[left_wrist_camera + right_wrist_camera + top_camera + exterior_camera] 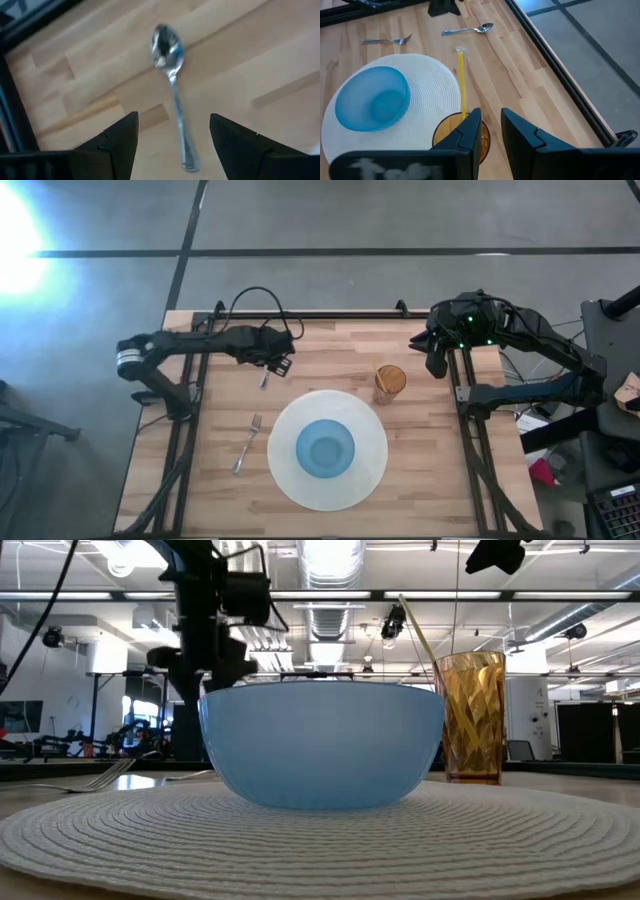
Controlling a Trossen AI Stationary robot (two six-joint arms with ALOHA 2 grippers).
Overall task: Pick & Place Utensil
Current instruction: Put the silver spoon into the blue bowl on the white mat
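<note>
Left gripper [281,366], fingers spread wide and empty, hangs in the upper left part of the high view over the pale wooden table [420,480], just above the silver metal spoon [264,379] that lies flat on the boards; the right gripper [437,364], fingers nearly together and holding nothing, waits at the upper right edge. At centre, a round white woven placemat [372,478] carries an empty blue plastic bowl [325,448], and just beside its upper right rim stands an amber ribbed glass [390,381] with a yellow straw [461,80] inside. A silver fork [248,444] lies left of the placemat, with bare wood around it.

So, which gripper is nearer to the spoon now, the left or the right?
Left. The left gripper hangs open directly above the spoon, fingers on either side of its handle. The right gripper waits at the table's opposite edge, beyond the amber glass.
</note>
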